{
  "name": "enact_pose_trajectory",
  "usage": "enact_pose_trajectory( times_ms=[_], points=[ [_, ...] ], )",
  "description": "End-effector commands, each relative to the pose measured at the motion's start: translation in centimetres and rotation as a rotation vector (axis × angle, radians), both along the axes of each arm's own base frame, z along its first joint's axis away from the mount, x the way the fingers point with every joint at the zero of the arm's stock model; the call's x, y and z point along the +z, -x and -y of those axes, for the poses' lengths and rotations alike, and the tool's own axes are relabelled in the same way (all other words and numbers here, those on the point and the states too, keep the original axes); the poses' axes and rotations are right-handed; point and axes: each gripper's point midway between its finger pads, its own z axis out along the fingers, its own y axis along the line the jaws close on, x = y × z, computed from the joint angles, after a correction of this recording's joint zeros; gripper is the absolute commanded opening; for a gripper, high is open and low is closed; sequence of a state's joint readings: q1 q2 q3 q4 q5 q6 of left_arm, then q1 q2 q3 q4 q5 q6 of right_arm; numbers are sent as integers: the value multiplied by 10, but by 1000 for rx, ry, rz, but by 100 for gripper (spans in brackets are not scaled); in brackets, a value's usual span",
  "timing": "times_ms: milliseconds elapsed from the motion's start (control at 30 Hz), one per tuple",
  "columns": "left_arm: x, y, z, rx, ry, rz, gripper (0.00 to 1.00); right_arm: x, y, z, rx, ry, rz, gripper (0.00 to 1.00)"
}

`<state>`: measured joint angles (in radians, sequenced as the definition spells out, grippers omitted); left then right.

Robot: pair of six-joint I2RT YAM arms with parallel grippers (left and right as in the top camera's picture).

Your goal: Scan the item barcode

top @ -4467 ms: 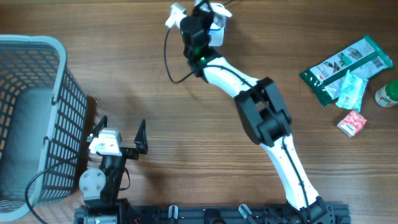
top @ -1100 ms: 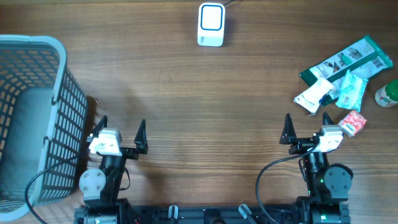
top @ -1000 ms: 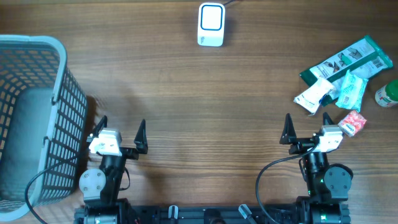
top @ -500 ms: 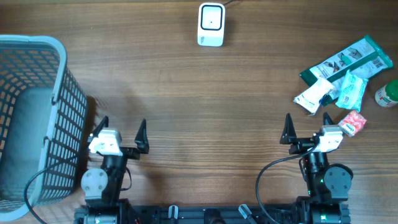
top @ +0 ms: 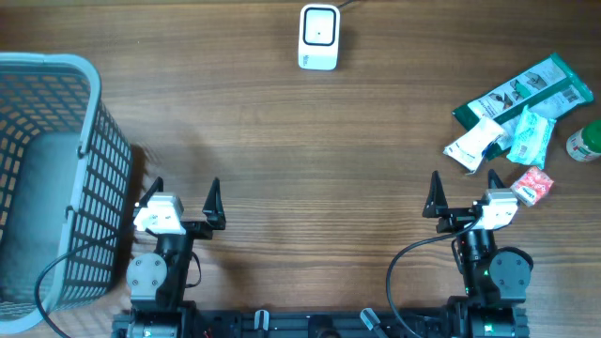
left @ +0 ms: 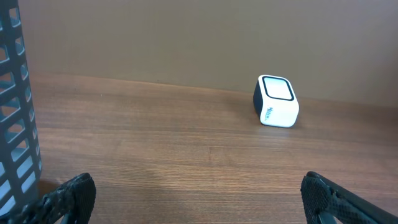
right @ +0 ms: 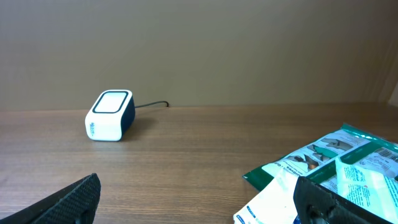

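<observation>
The white barcode scanner (top: 318, 38) with a dark window stands at the far middle of the table; it also shows in the left wrist view (left: 276, 101) and the right wrist view (right: 110, 116). The items lie in a pile at the right: a green packet (top: 524, 99), a white packet (top: 474, 144) (right: 273, 202), a pale green pouch (top: 531, 136) and a small red-and-white packet (top: 531, 185). My left gripper (top: 183, 194) (left: 199, 196) and right gripper (top: 463, 195) (right: 199, 198) rest at the front edge, both open and holding nothing.
A grey mesh basket (top: 103, 160) fills the left side, and its wall (left: 12, 124) stands close to my left gripper. A green-lidded jar (top: 584, 143) sits at the right edge. The scanner's cable (right: 155, 104) runs off behind it.
Several seconds ago the right arm was stretched out over the scanner; it now rests at the front edge, and a white packet lies by the pile. Almost nothing moved in the last second.
</observation>
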<state>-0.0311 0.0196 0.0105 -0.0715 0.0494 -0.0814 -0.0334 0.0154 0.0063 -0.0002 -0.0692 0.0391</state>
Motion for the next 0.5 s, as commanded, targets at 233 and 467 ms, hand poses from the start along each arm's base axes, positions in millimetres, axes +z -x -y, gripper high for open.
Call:
enact_pose_trajectory(
  times_ms=[233, 467],
  points=[
    [-2, 0, -5, 23, -26, -2, 100, 2, 0, 2, -13, 13, 11, 100],
    [-2, 0, -5, 23, -26, -2, 100, 2, 0, 2, -13, 13, 11, 100]
  ],
)
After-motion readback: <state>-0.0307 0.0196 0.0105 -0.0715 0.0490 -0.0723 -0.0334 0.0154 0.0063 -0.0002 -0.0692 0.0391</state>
